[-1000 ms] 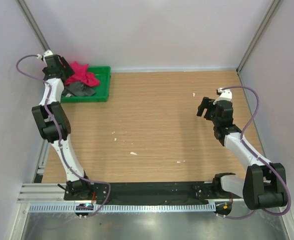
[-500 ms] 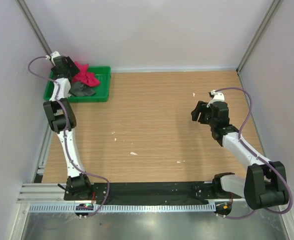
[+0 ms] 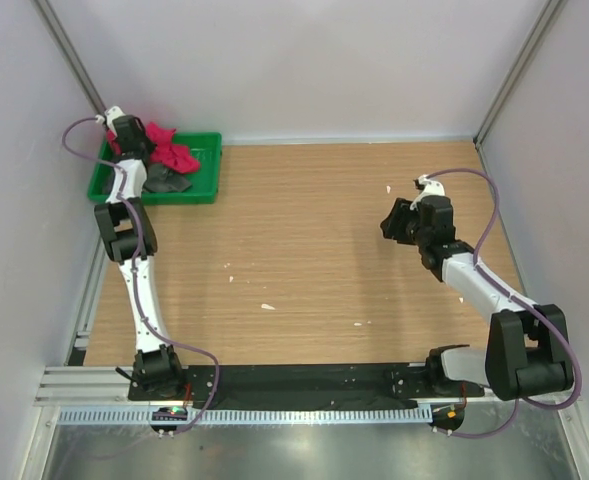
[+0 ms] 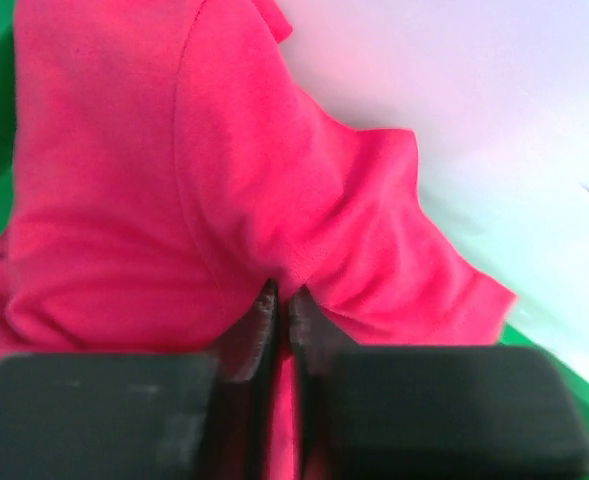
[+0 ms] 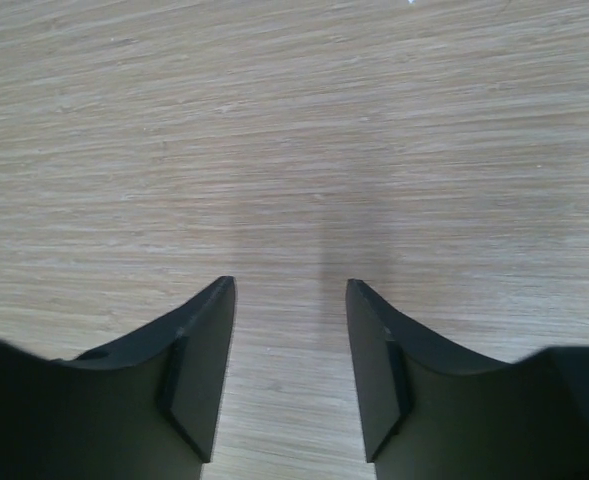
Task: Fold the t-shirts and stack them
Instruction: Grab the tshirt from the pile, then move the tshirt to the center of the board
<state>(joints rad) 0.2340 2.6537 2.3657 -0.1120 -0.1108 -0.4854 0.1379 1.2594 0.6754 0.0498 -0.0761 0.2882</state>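
Note:
A crumpled crimson-red t-shirt (image 3: 171, 153) lies in the green tray (image 3: 204, 185) at the table's far left, with a dark grey t-shirt (image 3: 164, 180) bunched just in front of it. My left gripper (image 3: 139, 143) reaches into the tray's back corner. In the left wrist view the red t-shirt (image 4: 224, 180) fills the frame and my left gripper (image 4: 285, 298) is shut on a pinched fold of it. My right gripper (image 3: 394, 222) hovers over bare wood at the right. Its jaws (image 5: 289, 300) stand open with nothing between them.
White walls close in the table at the back and on both sides. A few small white specks (image 3: 267, 306) lie on the wooden tabletop (image 3: 304, 250). A metal rail (image 3: 274, 385) with the arm bases runs along the near edge.
My left gripper moved down into the tray's back corner and shut on the red t-shirt. My right gripper shifted a little left and its jaws narrowed.

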